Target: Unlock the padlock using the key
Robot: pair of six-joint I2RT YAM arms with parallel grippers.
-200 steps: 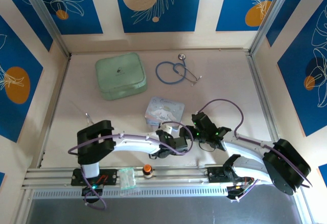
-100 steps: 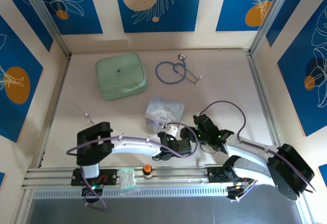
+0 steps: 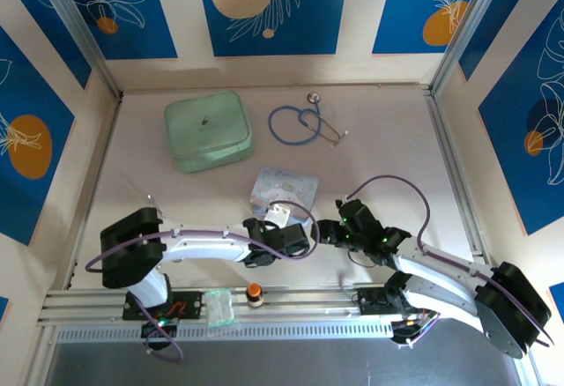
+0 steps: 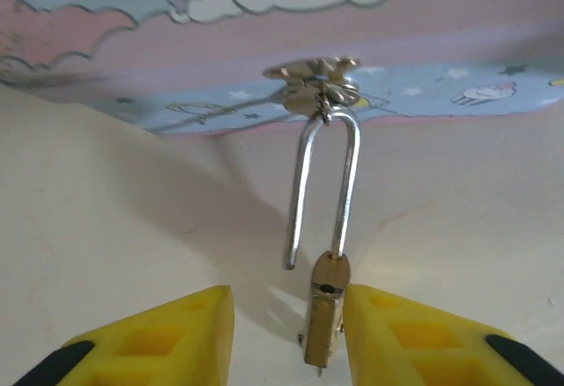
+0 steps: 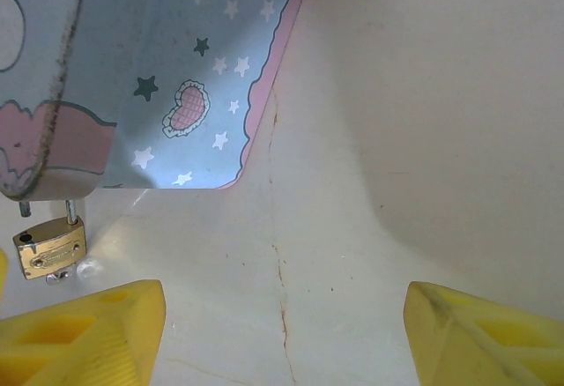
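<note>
**As the shackle stands free, both claws let go**

While the left arm has swung its elbow out toward the left edge over the last second, the left claw [image 4: 291, 307] has slackened. It now stands released, its yellow fingers [image 4: 176, 342] parted either side of the tiny brass-gold padlock [image 4: 326, 311]. The padlock's body sits between them, just beside the right-hand finger and apart from the other, so nothing is clamped.

Its thin silver U-shaped shackle [image 4: 300, 192] is hooked through the gold hasp [image 4: 313, 73] on the near side of the pale blue cartoon tin [image 3: 286, 188], which lies mid-tabletop [image 3: 388, 148]. One shackle leg ends in open air beside the body and the other runs into it, so I judge the lock already sprung. A small silver nub [image 4: 319, 370] pokes from the body's base. Whether that is the small thin silver key, I cannot tell.

Further right, the right claw [image 5: 282, 315] has stayed near the tin's corner and widened. It is released too, with bare tabletop between its fingers and the padlock off to its left. Judged from this, what remains is at most slipping the shackle off the hasp.
</note>
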